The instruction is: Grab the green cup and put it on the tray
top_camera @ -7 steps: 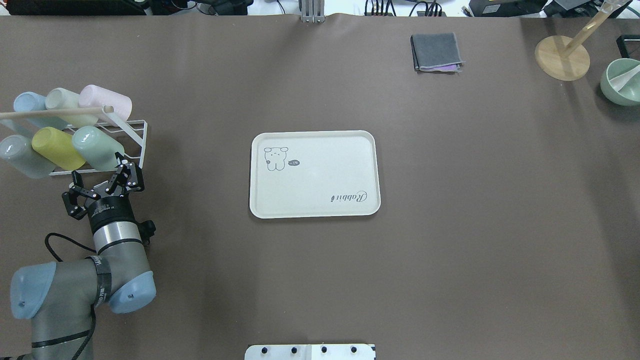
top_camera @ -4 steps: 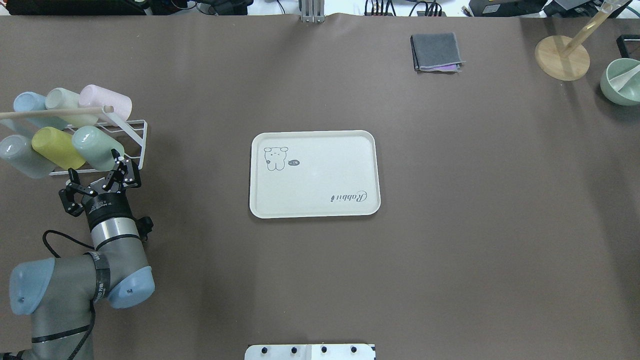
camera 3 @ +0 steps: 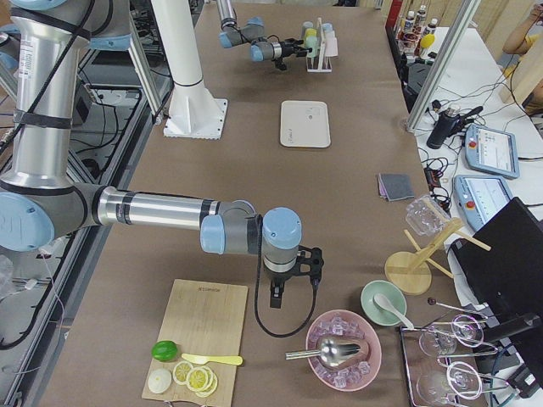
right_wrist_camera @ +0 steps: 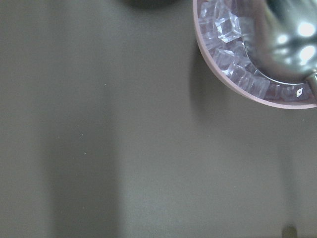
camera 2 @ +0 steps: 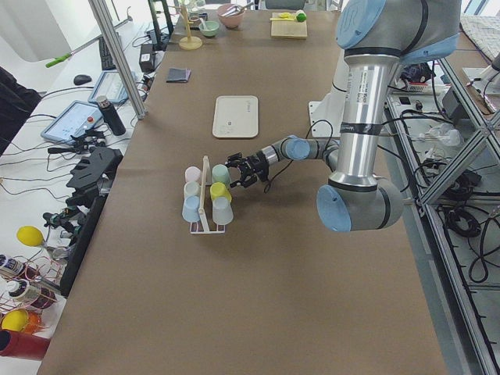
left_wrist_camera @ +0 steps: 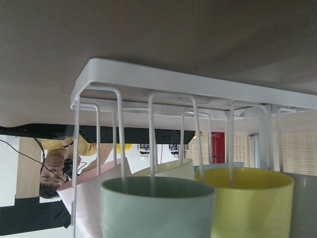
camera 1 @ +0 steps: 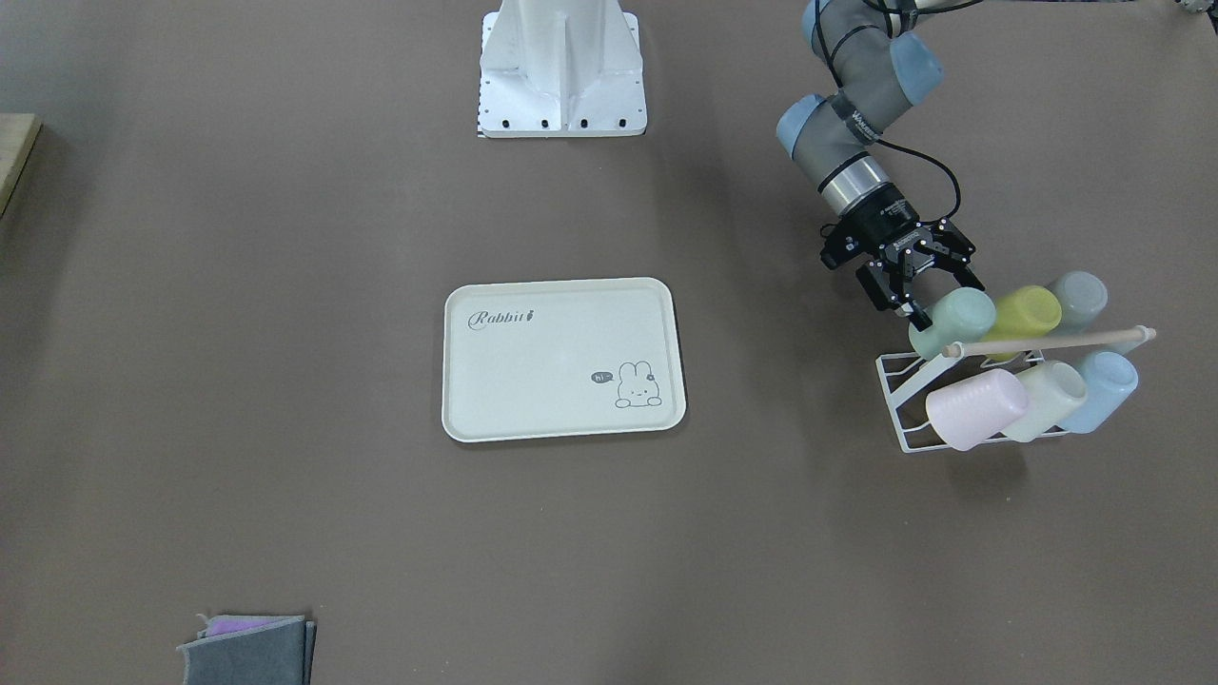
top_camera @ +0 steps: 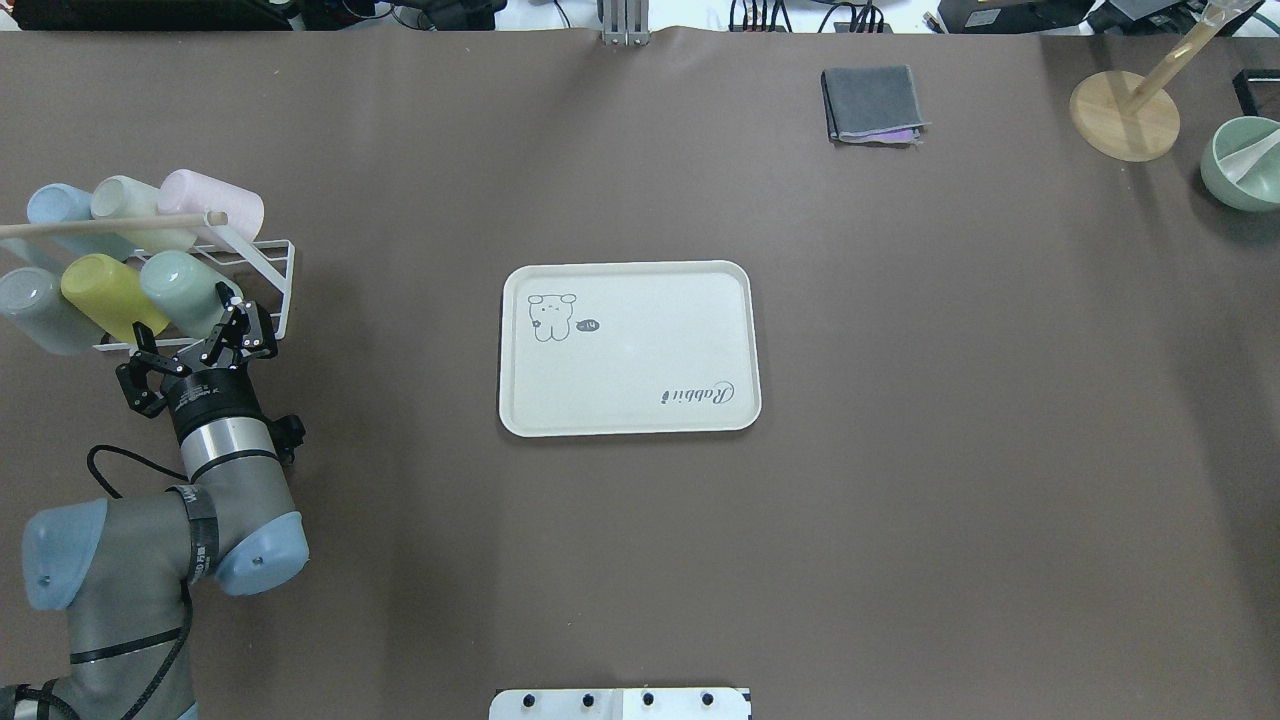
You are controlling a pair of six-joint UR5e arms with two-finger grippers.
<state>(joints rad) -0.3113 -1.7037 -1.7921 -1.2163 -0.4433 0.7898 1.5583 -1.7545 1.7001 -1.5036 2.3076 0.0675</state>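
Note:
The green cup (top_camera: 185, 290) is a pale mint tumbler lying tilted on a white wire rack (top_camera: 272, 262) at the table's left, next to a yellow-green cup (top_camera: 100, 295). It also shows in the front view (camera 1: 956, 319) and fills the bottom of the left wrist view (left_wrist_camera: 158, 208). My left gripper (top_camera: 190, 342) is open, its fingers (camera 1: 902, 290) standing on either side of the cup's near end; I cannot tell if they touch it. The cream Rabbit tray (top_camera: 630, 290) lies bare at the table's middle. My right gripper (camera 3: 284, 292) shows only in the right side view, and it is open.
The rack also holds grey (top_camera: 35, 310), blue (top_camera: 55, 205), cream (top_camera: 130, 205) and pink (top_camera: 210, 200) cups under a wooden rod (top_camera: 110, 225). A folded grey cloth (top_camera: 872, 103), a wooden stand (top_camera: 1125, 115) and a green bowl (top_camera: 1245, 165) sit far right. A pink bowl of ice (right_wrist_camera: 247, 59) lies by the right gripper.
My left gripper has moved forward toward the rack, and its open fingers now reach the green cup's near end. The cups and tray have not moved.

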